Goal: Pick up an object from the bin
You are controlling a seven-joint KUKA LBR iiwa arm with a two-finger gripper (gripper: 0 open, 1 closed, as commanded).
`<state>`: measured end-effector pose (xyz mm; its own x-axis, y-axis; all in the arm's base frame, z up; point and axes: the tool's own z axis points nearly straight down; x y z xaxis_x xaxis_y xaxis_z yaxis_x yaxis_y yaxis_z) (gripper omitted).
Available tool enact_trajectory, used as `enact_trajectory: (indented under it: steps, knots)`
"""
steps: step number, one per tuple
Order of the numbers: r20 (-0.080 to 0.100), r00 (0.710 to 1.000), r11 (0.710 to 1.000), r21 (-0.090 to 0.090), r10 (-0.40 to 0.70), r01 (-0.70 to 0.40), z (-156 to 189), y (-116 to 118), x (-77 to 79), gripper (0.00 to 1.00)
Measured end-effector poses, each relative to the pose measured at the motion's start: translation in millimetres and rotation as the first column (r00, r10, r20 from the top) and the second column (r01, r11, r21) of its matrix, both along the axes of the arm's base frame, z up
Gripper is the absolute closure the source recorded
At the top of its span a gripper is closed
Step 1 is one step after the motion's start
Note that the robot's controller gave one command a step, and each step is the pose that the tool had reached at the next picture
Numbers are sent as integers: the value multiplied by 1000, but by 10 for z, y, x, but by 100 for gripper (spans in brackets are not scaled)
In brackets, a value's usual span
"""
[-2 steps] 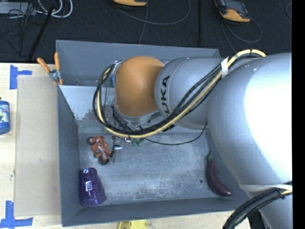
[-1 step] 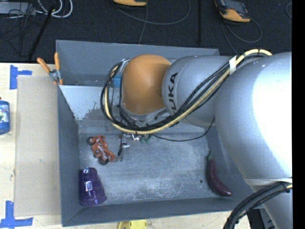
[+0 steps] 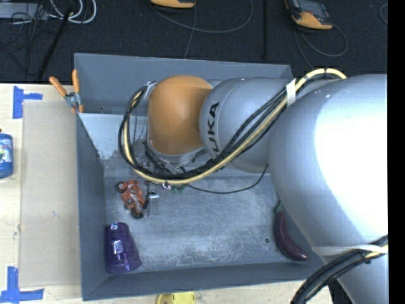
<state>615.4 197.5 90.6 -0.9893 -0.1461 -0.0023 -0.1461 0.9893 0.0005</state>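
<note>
In the left part of the bin (image 3: 196, 249), not far below the sloping back wall, lies a small orange-red thing (image 3: 131, 194). It is knobbly and irregular, perhaps a little toy figure, though its kind is too small to tell. The gripper (image 3: 152, 195) hangs just beside it on the view's right, under the arm's orange cover (image 3: 174, 116) and a loop of cables (image 3: 128, 147). These hide most of it, so I cannot tell whether the gripper stands spread or closed, nor whether it touches the thing.

Judging by that nearness, the step in hand is settling onto this thing for the grasp. To do it well, the gripper should come squarely over the thing's middle rather than its edge. It should go low enough to catch the body and not just a knob, and bite across the narrow way. The bare floor around the thing leaves room for that. A straight lift would keep the hanging cables clear.

The thing's long axis runs roughly along the bin's left wall, leaning from far-left to near-right, with a darker bit at the near end. Which end is its head I cannot say.

A purple cup (image 3: 120, 249) lies on its side near the front-left corner. A dark maroon thing (image 3: 288, 238) lies far right, partly under the arm.
</note>
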Motion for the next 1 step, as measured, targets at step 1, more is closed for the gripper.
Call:
enact_trajectory:
  steps: [1]
  knots:
    - [-3, 993, 993, 0, -121, 121, 164, 135, 35, 0]
